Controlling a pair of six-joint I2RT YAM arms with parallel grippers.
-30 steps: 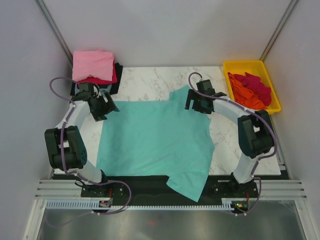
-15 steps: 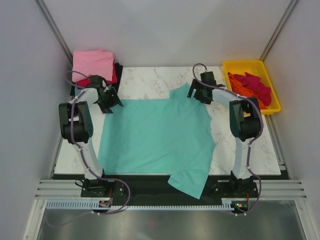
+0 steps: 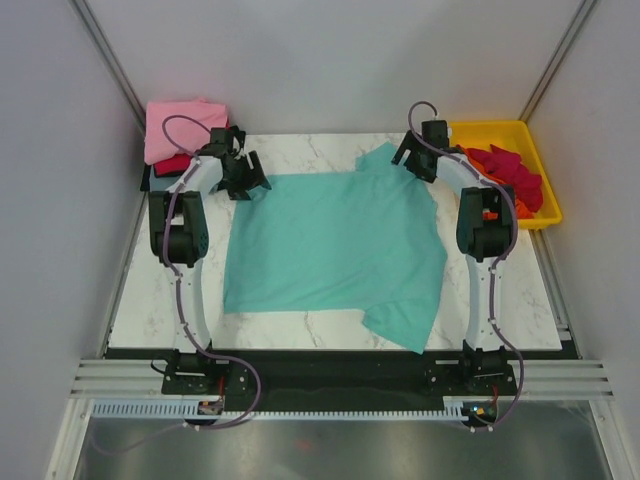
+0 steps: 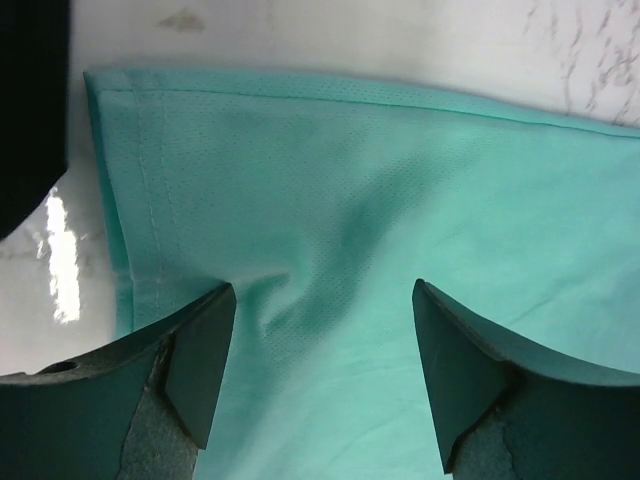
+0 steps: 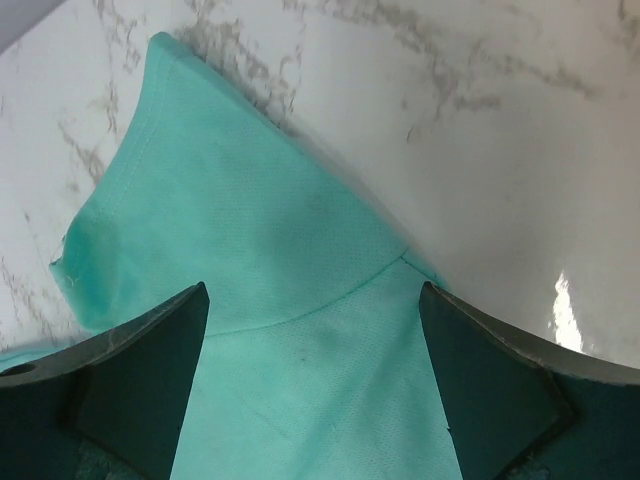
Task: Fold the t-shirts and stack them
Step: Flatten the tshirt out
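Observation:
A teal-green t-shirt point(image 3: 335, 245) lies spread flat on the marble table, one sleeve pointing to the near right. My left gripper point(image 3: 243, 180) is at its far left hem corner, open, jaws wide apart just above the cloth point(image 4: 400, 180). My right gripper point(image 3: 415, 160) is at the far right sleeve, also open over the cloth point(image 5: 250, 230). In the wrist views the left gripper point(image 4: 322, 300) and right gripper point(image 5: 312, 300) hold nothing. A folded pink shirt point(image 3: 180, 125) tops a stack with a crimson one point(image 3: 176, 163) at the far left.
A yellow tray point(image 3: 500, 127) at the far right holds crumpled crimson and orange shirts point(image 3: 505, 172). A black edge point(image 4: 30, 100) lies left of the teal hem. Grey walls close in both sides. Bare marble point(image 3: 480, 300) shows right of the shirt.
Both arms have stretched towards the far edge and the teal shirt has slid away with them. Its near sleeve no longer hangs over the front edge.

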